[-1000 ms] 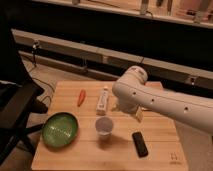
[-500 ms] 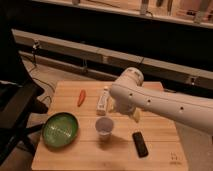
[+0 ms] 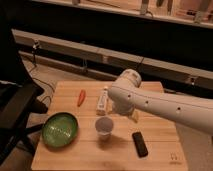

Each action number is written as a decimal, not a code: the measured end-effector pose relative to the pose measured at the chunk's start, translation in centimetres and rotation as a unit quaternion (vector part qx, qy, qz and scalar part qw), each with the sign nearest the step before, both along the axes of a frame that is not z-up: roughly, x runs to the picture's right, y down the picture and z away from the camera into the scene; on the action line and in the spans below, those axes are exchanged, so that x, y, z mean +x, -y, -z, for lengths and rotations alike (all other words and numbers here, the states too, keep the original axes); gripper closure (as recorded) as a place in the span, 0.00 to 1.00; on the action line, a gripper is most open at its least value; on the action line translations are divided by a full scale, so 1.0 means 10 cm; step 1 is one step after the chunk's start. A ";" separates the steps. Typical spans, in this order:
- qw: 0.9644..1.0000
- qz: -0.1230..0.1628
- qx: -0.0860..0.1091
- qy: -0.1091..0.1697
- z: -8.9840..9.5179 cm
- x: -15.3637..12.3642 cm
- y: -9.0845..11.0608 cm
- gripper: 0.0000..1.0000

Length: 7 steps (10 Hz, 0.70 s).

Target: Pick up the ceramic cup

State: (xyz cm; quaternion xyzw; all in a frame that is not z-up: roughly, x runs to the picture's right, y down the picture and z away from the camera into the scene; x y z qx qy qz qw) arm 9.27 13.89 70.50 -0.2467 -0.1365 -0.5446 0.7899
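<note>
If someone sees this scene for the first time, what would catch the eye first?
The big white robot arm reaches in from the right over the wooden table, its gripper low just behind the ceramic cup at the middle. Next, the bright green plate at front left and a small orange object behind it.

You can't see most of the gripper (image 3: 131, 114): the arm (image 3: 150, 100) hides it over the middle of the tabletop (image 3: 160, 159), just behind the ceramic cup (image 3: 103, 127). The arm is cut off at the picture's right edge. The print on the white tube (image 3: 103, 101) is too blurred to read.
</note>
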 end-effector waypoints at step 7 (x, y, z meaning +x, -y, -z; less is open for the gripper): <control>1.000 0.017 -0.001 0.010 -0.10 -0.03 -0.12 0.20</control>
